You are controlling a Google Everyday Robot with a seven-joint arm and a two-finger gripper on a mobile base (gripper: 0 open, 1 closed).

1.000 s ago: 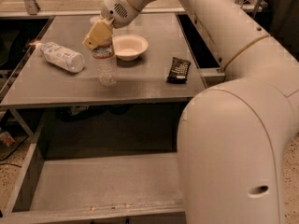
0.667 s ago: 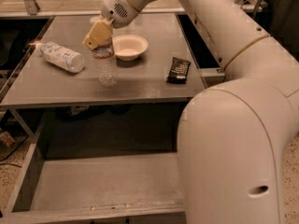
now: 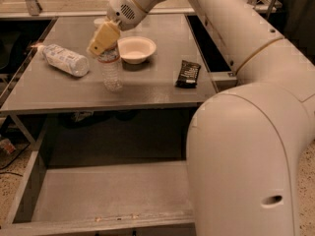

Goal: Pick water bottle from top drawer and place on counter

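Grey desk (image 3: 147, 90) under dim indoor light, with the top drawer (image 3: 113, 191) pulled out below it and its floor bare. The water bottle (image 3: 112, 73) stands upright on the desk, near the front edge and just in front of the white bowl (image 3: 136, 49).

Honestly, nothing but the gripper has moved over the last second. The bottle is in the same spot and the gripper (image 3: 103, 39) still sits right on top of it. The fingers are opening around the cap end, which they hide.

So I'd say the carry is done and the bottle is already where it belongs; only lifting clear is left. The bigger bottle (image 3: 64, 59) lies on its side well to the left, and a dark snack packet (image 3: 188, 73) sits off to the right.
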